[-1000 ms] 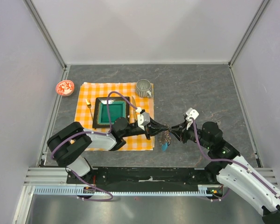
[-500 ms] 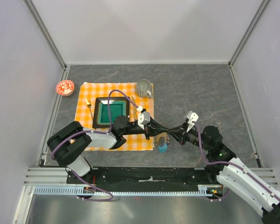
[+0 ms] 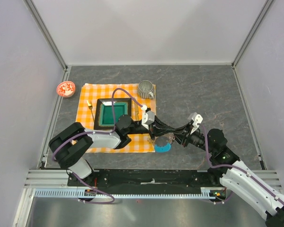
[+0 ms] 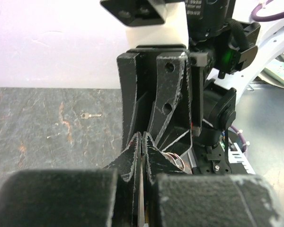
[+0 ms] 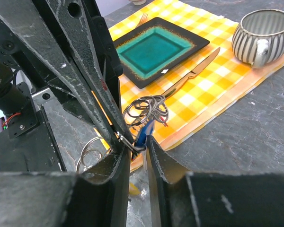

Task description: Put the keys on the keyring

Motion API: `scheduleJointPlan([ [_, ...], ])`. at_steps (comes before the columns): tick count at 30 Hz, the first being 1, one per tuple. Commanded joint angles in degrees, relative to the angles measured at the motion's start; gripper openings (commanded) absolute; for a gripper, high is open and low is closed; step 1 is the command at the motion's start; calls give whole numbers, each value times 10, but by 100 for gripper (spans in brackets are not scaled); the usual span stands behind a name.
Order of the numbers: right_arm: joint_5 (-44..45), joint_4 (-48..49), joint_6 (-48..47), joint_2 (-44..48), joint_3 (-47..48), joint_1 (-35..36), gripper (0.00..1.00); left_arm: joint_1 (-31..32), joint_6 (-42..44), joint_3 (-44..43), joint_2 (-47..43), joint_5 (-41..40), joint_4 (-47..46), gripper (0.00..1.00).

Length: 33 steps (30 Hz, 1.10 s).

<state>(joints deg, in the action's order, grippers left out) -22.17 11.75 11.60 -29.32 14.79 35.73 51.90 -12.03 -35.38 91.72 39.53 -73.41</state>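
Your two grippers meet tip to tip just off the cloth's [image 3: 85, 94] near right corner, and the coming move turns on that meeting point. The left gripper [image 4: 141, 146] is pressed together on a thin piece of metal, which you can take as part of the keyring [image 5: 144, 109]. The keyring's bunch of overlapping loops hangs just beyond and slightly left of the right gripper [image 5: 138, 153]. The right gripper's jaws stand a little apart, with part of the keyring between them. The cyan tag [image 3: 162, 148] drops from the bunch with its long axis running down toward that gap. The left arm is therefore the nearer one, already on the ring, and the right only has to close in from directly ahead. Count one keyring bunch, whose loops are too tangled to number, with one more loop [image 5: 87, 151] beside the left fingers. One loose key [image 4: 91, 115] lies flat on the table [image 3: 203, 90], well apart from both grippers. You cannot tell whether any keys sit within the bunch. There is also one cup [image 5: 262, 35], one plate [image 5: 199, 41] and one knife [image 5: 194, 74].
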Motion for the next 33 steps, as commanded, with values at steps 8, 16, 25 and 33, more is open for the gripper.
scheduleJointPlan([
  [8,143,-249,-55,75,141,5,38,11,-2,-37,10,-34,-219,2],
  [16,203,-359,-101,89,246,6,41,5,-4,-61,12,-7,-219,2],
  [25,116,-383,-159,42,265,6,41,1,-15,-73,18,12,-219,2],
  [33,41,-377,-204,-7,267,6,42,-1,-14,-64,7,31,-220,2],
])
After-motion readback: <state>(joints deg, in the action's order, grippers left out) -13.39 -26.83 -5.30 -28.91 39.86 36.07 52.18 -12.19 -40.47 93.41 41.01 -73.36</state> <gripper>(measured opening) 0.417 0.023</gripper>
